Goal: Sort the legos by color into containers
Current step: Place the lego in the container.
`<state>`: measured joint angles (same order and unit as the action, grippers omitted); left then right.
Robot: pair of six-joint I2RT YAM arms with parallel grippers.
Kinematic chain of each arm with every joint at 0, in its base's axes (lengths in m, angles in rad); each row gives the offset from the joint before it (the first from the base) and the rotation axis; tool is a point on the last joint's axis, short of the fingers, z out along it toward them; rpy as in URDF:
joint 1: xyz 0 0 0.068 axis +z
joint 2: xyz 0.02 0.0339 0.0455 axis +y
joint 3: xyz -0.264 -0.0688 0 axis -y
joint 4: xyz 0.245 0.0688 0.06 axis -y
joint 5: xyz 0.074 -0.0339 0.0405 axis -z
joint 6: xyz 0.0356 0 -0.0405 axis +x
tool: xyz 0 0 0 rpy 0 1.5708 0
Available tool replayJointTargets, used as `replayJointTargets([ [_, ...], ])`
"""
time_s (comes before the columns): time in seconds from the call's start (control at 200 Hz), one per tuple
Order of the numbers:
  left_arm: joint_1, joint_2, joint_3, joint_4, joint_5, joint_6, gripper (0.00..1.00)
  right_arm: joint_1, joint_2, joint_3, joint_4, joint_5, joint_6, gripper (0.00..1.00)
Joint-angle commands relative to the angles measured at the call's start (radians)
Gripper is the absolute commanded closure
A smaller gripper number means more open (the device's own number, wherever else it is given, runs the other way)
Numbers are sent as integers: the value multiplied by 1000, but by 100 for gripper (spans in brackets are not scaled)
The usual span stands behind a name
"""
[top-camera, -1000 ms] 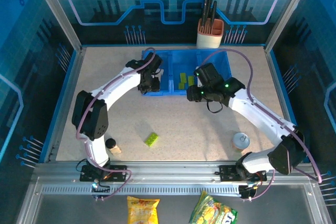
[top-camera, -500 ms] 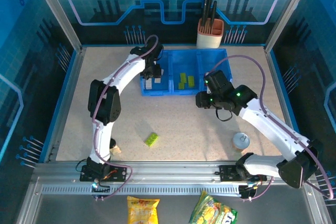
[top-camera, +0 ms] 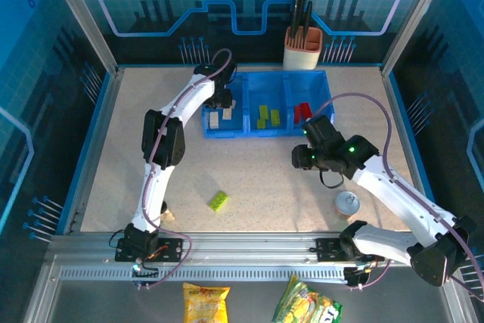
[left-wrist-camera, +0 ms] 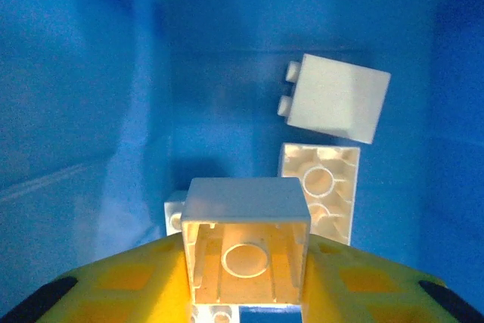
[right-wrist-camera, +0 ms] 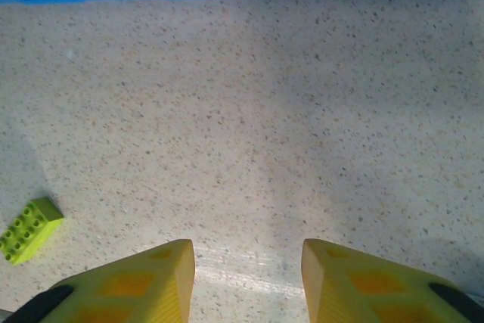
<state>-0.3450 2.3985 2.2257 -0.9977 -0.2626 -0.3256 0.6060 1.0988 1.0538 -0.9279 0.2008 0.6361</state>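
Speckled beige tabletop (top-camera: 151,156) inside a blue-lit cage, with a blue three-bin tray (top-camera: 265,133) at the far side. Left gripper (left-wrist-camera: 246,281) is clamped on a cream-white brick (left-wrist-camera: 246,240) and hangs right inside the tray's left compartment (left-wrist-camera: 91,111), upper middle of the top view. The held brick has its hollow underside facing the wrist camera, so the studs look to be pointing away, down at the bin floor. It reads squarish, so there's no real long axis to call. Just beyond it, at the right of the frame, a second white brick (left-wrist-camera: 333,104) lies on its side with studs poking left, and a third white brick (left-wrist-camera: 321,187) lies belly-up.

So the step looks like dropping off a white one with its mates. Next move is probably just letting go, low enough that it doesn't bounce out.

Right gripper (right-wrist-camera: 248,277) has its jaws apart with nothing between them, hovering over bare tabletop just below the tray in the top view. Lime brick (right-wrist-camera: 29,230) sits loose at the lower left of its wrist view, studs up, long axis running lower-left to upper-right. It's the one stray easy to make out. Picking it up would need a reach toward the lower left, with the jaws turned across the short side. Green bricks (top-camera: 266,116) are in the middle bin, two red bricks (top-camera: 302,110) in the right one.
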Motion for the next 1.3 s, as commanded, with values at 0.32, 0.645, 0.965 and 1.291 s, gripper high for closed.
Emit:
replayJointTargets([
  [0.32, 9, 91, 75, -27, -70, 26, 59, 1, -48, -32, -37, 20, 34, 58],
  [0.645, 9, 108, 90, -28, -66, 20, 57, 1, -53, -35, -36, 22, 34, 58],
  [0.965, 9, 54, 92, -31, -23, 4, 55, 2, -32, -29, -15, 7, 13, 58],
  [1.291, 8, -96, -37, 18, 75, -31, 55, 4, 11, -78, 160, -73, -254, 56],
])
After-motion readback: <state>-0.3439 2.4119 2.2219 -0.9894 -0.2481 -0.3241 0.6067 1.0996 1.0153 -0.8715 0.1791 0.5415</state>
